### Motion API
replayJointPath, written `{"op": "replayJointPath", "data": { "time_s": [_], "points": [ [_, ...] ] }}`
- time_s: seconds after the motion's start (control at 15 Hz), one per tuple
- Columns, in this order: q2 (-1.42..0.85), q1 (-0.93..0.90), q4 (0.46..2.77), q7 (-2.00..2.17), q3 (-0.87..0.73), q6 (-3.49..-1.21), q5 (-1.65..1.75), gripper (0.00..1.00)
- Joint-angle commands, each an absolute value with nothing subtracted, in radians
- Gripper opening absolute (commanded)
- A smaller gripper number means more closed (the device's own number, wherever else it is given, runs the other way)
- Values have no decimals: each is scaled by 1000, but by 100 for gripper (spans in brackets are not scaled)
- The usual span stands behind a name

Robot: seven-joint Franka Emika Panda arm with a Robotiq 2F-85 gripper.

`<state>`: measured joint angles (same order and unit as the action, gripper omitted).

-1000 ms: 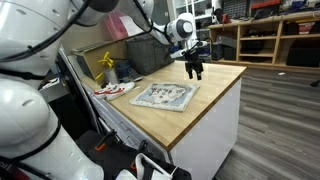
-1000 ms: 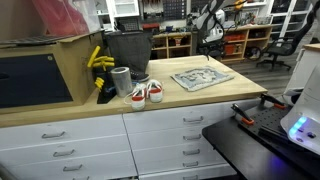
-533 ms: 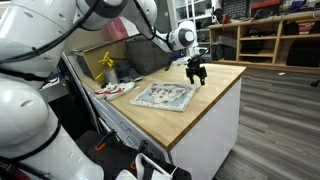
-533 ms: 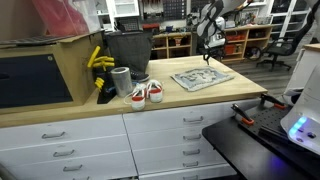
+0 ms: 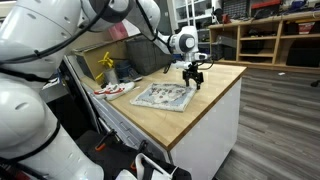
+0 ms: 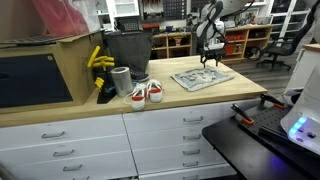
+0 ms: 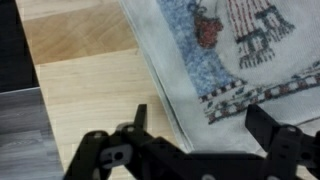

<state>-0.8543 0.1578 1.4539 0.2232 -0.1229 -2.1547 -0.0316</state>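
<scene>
On the wooden countertop (image 5: 218, 92), the printed cloth (image 5: 165, 96) lies flat, cut off at the top and right of the wrist view with its pattern blurred, while the arm reaches down with its gripper (image 5: 194, 80) just above the cloth's edge, fingers spread wide and holding nothing.

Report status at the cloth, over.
Gripper open, over edge of printed cloth. Cloth flat on counter. Shoes well off, nothing in the way.

bare wood (image 5: 216, 88) beside cloth (image 5: 163, 96), shoes (image 6: 146, 94) well apart
</scene>
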Motion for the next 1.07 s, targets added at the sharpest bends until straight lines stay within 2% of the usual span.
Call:
{"op": "replayJointPath", "data": {
  "time_s": [0.0, 0.6, 1.0],
  "points": [
    [-859, 176, 1426, 143, -113, -2166, -38, 100],
    [-942, 246, 1278, -272, -23, -2087, -26, 100],
    [-998, 261, 1194, -373, -2, -2036, -19, 100]
  ]
}}
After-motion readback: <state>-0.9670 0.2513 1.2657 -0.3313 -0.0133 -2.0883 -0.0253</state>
